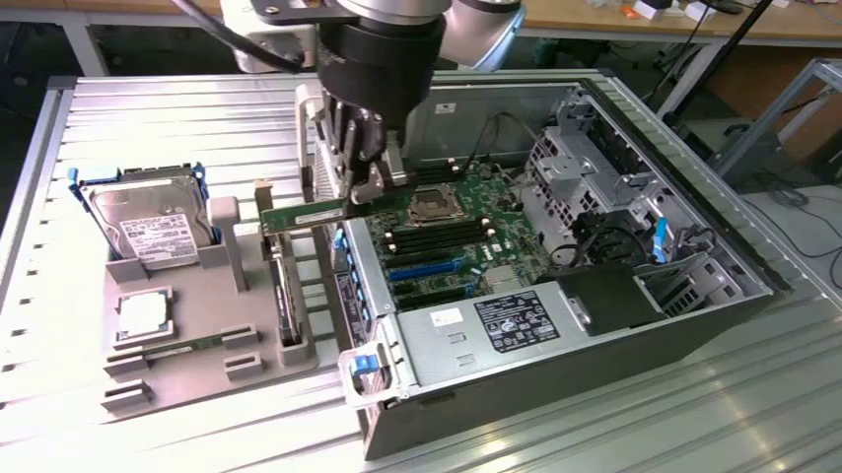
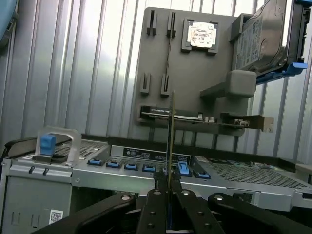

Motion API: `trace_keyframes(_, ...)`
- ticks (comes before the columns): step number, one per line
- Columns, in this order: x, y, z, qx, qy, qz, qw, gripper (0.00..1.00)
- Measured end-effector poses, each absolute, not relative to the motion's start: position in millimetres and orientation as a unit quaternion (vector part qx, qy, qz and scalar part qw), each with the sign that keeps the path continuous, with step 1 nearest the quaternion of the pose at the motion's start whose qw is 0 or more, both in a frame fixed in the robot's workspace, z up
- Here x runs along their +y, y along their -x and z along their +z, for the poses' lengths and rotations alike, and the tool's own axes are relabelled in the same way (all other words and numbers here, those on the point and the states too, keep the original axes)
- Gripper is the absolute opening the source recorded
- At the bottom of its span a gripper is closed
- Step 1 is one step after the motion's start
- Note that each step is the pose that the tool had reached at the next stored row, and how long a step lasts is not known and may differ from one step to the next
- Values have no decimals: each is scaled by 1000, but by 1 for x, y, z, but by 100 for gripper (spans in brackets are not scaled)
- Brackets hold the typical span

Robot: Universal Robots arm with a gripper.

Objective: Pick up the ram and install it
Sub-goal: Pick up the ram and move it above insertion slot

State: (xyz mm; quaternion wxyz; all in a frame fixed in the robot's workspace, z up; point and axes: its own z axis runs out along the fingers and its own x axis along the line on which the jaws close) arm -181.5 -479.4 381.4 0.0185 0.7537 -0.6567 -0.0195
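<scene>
The pincer (image 1: pixel 358 200), clamped on the middle of the ram (image 1: pixel 306 214), held the stick level and on edge above the open computer case's (image 1: pixel 579 325) wall beside the parts tray (image 1: pixel 172 365), presumably so that its contact edge faced the motherboard (image 1: pixel 455 241) slots.

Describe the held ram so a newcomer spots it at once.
Find the open computer case; at its wall on the exterior view's left hangs the black tool. The ram is the thin green stick pinched in it, airborne, unlike its twin slotted in the grey tray.
</scene>
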Motion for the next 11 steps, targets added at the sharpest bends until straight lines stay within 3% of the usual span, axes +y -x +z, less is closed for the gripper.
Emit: trace_keyframes(11,-479,124,381,-649,-760,-19,19,14)
